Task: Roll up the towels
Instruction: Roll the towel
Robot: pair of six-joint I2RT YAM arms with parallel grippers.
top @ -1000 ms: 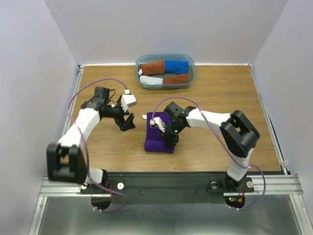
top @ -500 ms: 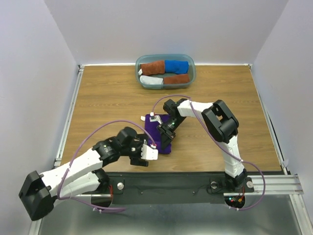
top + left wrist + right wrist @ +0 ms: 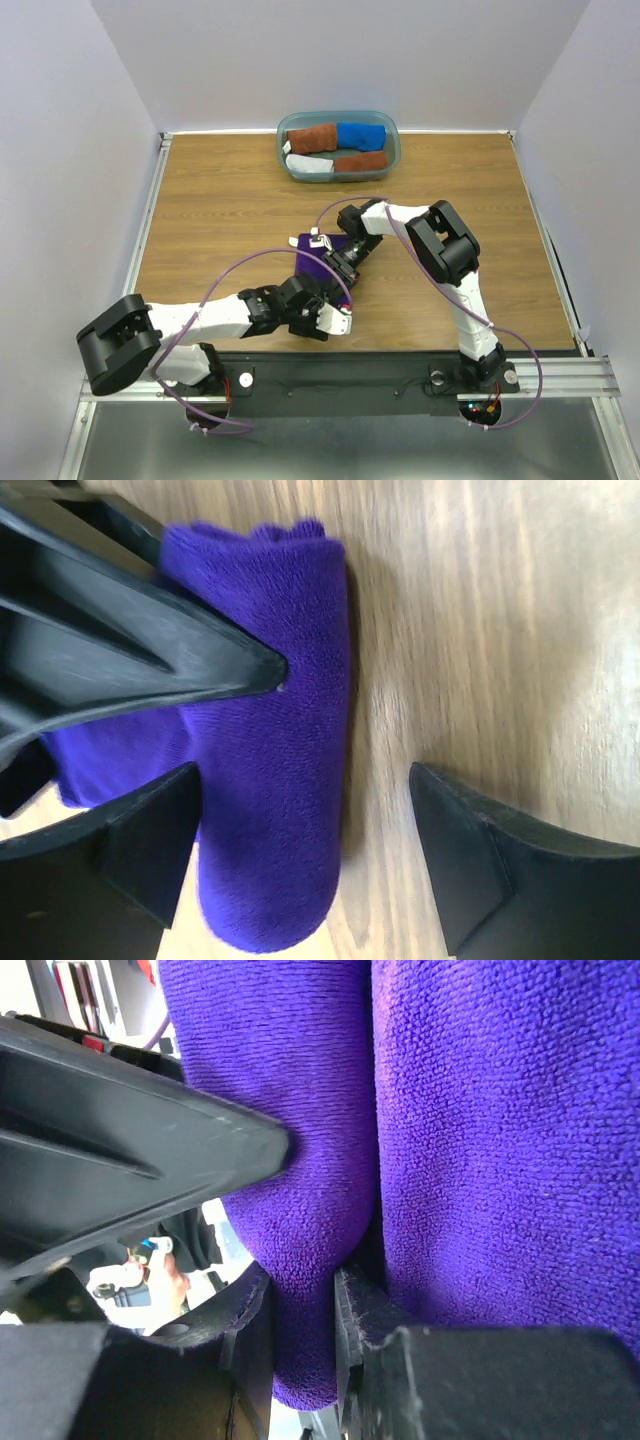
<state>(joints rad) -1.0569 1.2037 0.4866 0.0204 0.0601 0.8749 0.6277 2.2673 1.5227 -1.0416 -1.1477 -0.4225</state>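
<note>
The left arm lies low along the bottom of the top view, stretched from its shoulder at lower left towards the centre. The left claw is spread wide. In its wrist view the rolled edge of the purple towel sits between the two fingers, close to the left one and well apart from the right one.

The right arm rises from its base at lower right, bends at a raised elbow right of centre and reaches left and down onto the same towel. The right claw is pinching a fold of the purple cloth between its fingers.

A black wedge fills the upper left of the left wrist view with its tip on the roll; it is probably a finger of the right claw, though the close view does not settle that.

The purple towel lies on the tabletop just below the centre of the top view, partly under both claws.

At top centre stands a teal-grey tub. It holds a rust-brown towel and a blue towel along the back. In front of them are a pale grey towel and a second rust-brown roll.
</note>
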